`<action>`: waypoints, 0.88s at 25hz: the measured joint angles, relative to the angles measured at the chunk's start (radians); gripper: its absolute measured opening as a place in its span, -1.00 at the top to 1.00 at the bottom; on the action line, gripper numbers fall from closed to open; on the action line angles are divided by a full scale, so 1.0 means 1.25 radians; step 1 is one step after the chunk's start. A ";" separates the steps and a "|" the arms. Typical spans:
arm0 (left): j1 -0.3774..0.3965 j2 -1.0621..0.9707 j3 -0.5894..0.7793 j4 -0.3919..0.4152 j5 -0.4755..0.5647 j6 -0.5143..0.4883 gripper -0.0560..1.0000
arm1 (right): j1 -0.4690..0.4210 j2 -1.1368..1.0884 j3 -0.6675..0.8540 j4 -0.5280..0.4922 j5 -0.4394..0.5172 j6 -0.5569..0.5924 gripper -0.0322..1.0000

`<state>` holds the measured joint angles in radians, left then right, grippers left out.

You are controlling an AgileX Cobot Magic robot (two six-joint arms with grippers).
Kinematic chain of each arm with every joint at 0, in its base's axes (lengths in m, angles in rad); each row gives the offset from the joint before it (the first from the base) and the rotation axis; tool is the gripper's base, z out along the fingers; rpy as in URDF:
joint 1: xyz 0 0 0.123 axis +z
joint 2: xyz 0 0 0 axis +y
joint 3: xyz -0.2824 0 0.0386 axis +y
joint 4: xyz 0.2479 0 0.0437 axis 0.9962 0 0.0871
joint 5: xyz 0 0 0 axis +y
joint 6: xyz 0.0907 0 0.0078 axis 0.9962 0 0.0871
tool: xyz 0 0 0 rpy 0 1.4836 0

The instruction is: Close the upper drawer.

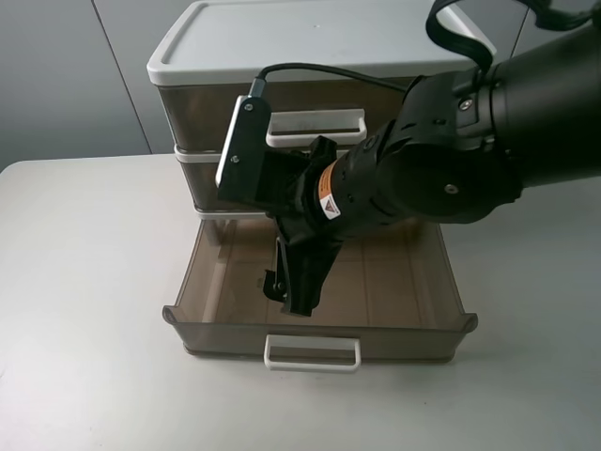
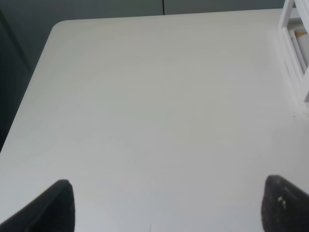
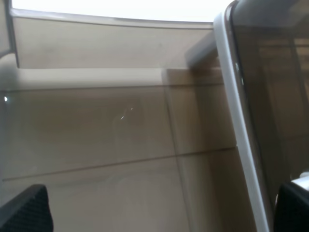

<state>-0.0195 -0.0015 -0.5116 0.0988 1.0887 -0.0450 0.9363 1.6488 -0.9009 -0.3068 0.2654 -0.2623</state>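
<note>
A grey-lidded cabinet (image 1: pixel 310 47) of translucent brown drawers stands at the back of the table. Its top drawer, with a white handle (image 1: pixel 315 127), is pushed in. A lower drawer (image 1: pixel 319 329) is pulled far out, and its white handle (image 1: pixel 313 352) faces the front. My right gripper (image 1: pixel 293 282) reaches across and hangs inside this open drawer, open and empty. In the right wrist view its fingertips (image 3: pixel 26 210) are far apart over the drawer floor (image 3: pixel 96 145). My left gripper (image 2: pixel 166 208) is open and empty over the bare table (image 2: pixel 145 96).
The white table (image 1: pixel 84 282) extends to the left and right of the cabinet. The cabinet's white frame (image 2: pixel 295 48) shows at the edge of the left wrist view. The right arm's black body (image 1: pixel 441 178) covers the middle drawer front.
</note>
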 joint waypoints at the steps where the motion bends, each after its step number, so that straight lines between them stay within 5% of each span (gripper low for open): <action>1: 0.000 0.000 0.000 0.000 0.000 0.000 -0.51 | 0.000 0.000 0.000 0.004 0.000 -0.001 -0.41; 11: 0.000 0.000 0.000 0.000 0.000 0.000 -0.51 | 0.012 -0.056 0.000 0.130 0.065 -0.005 -0.41; 22: 0.000 0.000 0.000 0.000 0.000 0.002 -0.51 | 0.055 -0.328 0.023 0.216 0.378 0.112 -0.41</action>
<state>-0.0195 -0.0015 -0.5116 0.0988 1.0887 -0.0429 1.0055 1.2387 -0.8728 -0.0370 0.7384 -0.1222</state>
